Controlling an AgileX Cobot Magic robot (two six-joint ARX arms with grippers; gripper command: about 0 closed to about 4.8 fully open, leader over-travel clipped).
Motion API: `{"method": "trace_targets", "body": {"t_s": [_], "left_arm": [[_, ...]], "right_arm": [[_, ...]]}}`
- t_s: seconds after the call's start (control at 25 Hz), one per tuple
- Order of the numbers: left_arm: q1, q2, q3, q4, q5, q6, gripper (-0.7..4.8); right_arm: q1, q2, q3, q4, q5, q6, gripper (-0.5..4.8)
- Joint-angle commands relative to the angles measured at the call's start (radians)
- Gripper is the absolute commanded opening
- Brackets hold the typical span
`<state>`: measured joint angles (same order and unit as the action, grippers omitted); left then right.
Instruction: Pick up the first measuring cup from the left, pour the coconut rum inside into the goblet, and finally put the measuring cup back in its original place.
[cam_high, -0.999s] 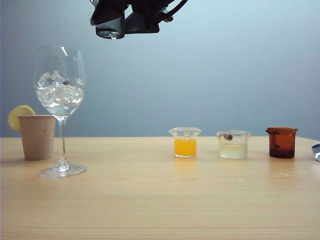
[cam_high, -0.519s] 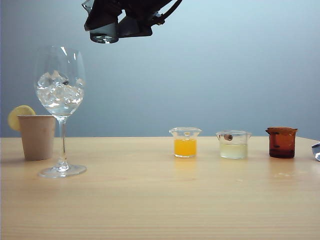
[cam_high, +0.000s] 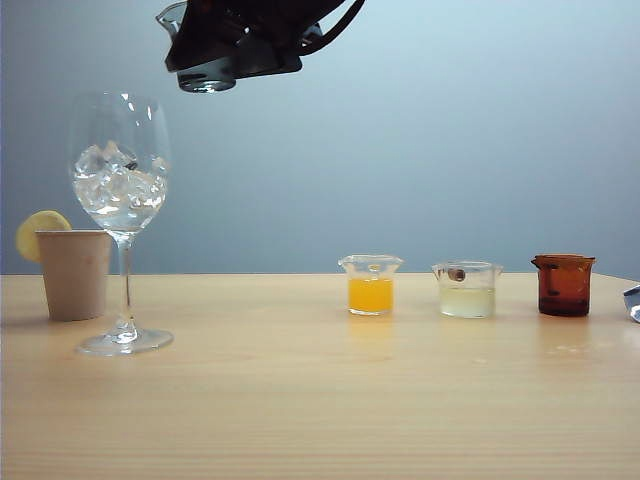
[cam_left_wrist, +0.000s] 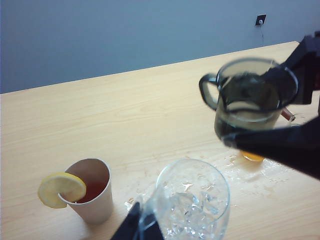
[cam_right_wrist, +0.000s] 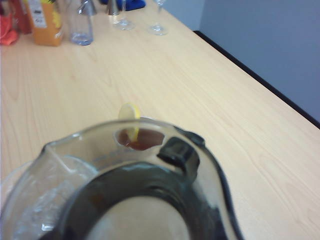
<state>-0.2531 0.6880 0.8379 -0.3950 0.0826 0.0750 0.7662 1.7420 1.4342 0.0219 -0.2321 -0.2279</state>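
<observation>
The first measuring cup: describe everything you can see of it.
The first measuring cup is a small smoky grey-green translucent glass beaker with a pour lip and a dark loop handle. The right gripper holds it in the air, above and just right of the goblet, clear of the table. It looks only slightly tilted, and liquid is still inside.

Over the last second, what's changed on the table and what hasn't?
The right gripper, holding the first measuring cup, moved left toward the goblet and tipped the cup a little. It keeps hold of the cup. Goblet, paper cup and the three other measuring cups stayed put. The left gripper shows no change.
</observation>
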Motion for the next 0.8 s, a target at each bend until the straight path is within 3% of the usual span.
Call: {"method": "trace_targets", "body": {"t_s": [0.04, 0.4, 0.8], "left_arm": [[0.001, -0.002, 0.007, 0.008, 0.0, 0.003, -0.05], [0.001, -0.002, 0.007, 0.008, 0.0, 0.003, -0.05], [0.001, -0.002, 0.007, 0.008, 0.0, 0.003, -0.05]], "right_arm": [[0.012, -0.001, 0.006, 0.024, -0.005, -0.019, 2.01], [0.015, 0.003, 0.006, 0.002, 0.009, -0.062, 2.01], [0.041, 0.003, 0.009, 0.011, 0.067, -0.249, 2.02]]}}
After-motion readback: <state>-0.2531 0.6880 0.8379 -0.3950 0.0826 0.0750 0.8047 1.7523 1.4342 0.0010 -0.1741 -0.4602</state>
